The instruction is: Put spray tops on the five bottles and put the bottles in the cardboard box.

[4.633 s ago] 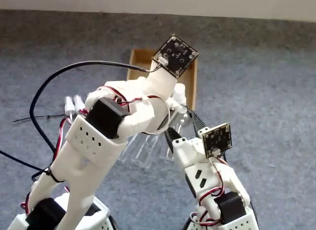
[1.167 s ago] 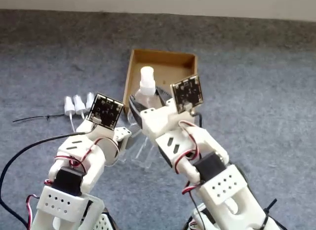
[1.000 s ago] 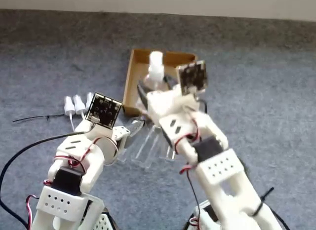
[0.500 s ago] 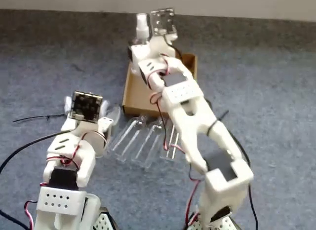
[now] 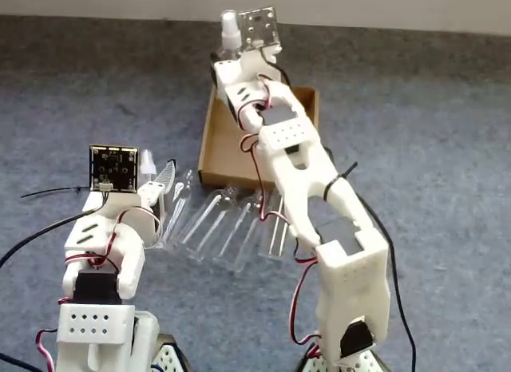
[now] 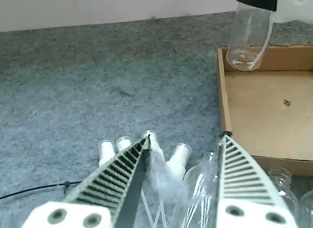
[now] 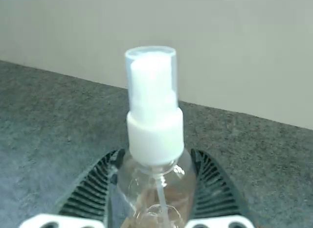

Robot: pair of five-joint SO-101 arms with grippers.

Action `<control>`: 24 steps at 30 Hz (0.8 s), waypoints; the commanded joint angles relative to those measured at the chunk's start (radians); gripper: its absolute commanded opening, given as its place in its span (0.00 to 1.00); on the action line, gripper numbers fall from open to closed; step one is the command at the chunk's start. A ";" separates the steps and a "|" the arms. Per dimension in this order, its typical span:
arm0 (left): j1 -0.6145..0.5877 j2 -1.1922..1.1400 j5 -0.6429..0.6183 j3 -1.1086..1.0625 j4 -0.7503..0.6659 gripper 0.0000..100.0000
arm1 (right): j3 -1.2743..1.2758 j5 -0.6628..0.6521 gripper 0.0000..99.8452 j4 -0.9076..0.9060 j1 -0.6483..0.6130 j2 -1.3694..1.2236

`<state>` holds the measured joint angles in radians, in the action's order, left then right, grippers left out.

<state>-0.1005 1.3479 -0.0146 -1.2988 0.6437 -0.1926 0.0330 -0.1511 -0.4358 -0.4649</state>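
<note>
Right jaws: closed on the capped bottle [image 7: 153, 135], one jaw on each side of its clear body just below the white collar.
Why held so: the bottle stands upright with the spray head above the jaws. My guess is the low grip keeps the fitted top free of the jaws and lets the base go down first.
Capped bottle's place: in the air over the far-left corner of the cardboard box [image 5: 209, 140], which sits toward the tabletop's [image 5: 415, 132] far edge. In the left wrist view its base hangs above the box wall, not yet inside.
Left jaws: spread wide with nothing in them, low over the tabletop toward its left edge.
Spray tops [image 6: 180, 153]: four loose ones clustered on the tabletop just beyond the left jaw tips. One lies close to one tip and another in the gap between them, neither gripped.
Uncapped bottles [image 5: 231, 224]: lying side by side between the box's near wall and the tabletop's near edge, necks pointing toward the box.
Why laid so: tops and bottles lie just beside each other near the left arm, likely so one of each can be taken and joined.
Progress: by my reading, one bottle is capped and not yet set in the box.
</note>
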 commanded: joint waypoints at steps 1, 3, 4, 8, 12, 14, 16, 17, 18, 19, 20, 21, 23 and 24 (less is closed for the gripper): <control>-0.010 0.002 -0.003 0.024 -0.021 0.21 | 0.047 -0.014 0.00 0.097 0.016 0.021; -0.010 0.002 -0.003 0.024 -0.021 0.21 | 0.087 -0.015 0.00 0.136 0.015 0.021; -0.010 0.002 -0.003 0.024 -0.021 0.21 | 0.101 -0.015 0.00 0.150 0.015 0.021; -0.010 0.002 -0.003 0.024 -0.021 0.21 | 0.128 -0.014 0.00 0.185 0.018 0.019; -0.010 0.002 -0.003 0.024 -0.020 0.21 | 0.157 -0.017 0.01 0.203 0.012 0.018; -0.010 0.002 -0.003 0.024 -0.020 0.21 | 0.168 -0.018 0.01 0.203 0.012 0.018; -0.010 0.002 -0.003 0.024 -0.020 0.21 | 0.170 -0.018 0.01 0.203 0.012 0.018; -0.010 0.002 -0.003 0.024 -0.018 0.21 | 0.170 -0.018 0.01 0.203 0.013 0.018; -0.010 0.002 -0.003 0.024 -0.018 0.21 | 0.170 -0.018 0.01 0.203 0.013 0.016; -0.010 0.002 -0.003 0.024 -0.018 0.21 | 0.170 -0.018 0.01 0.203 0.015 0.015; -0.010 0.002 -0.003 0.024 -0.018 0.21 | 0.170 -0.018 0.01 0.203 0.015 0.005; -0.010 0.002 -0.003 0.024 -0.018 0.21 | 0.170 -0.018 0.01 0.203 0.015 -0.004; -0.010 0.002 -0.003 0.024 -0.018 0.21 | 0.170 -0.018 0.01 0.203 0.013 -0.025; -0.010 0.002 -0.003 0.024 -0.018 0.21 | 0.170 -0.018 0.01 0.203 0.013 -0.036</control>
<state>-0.1005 1.3479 -0.0146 -1.2988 0.6437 -0.0100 0.0269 0.0284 -0.4342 -0.5063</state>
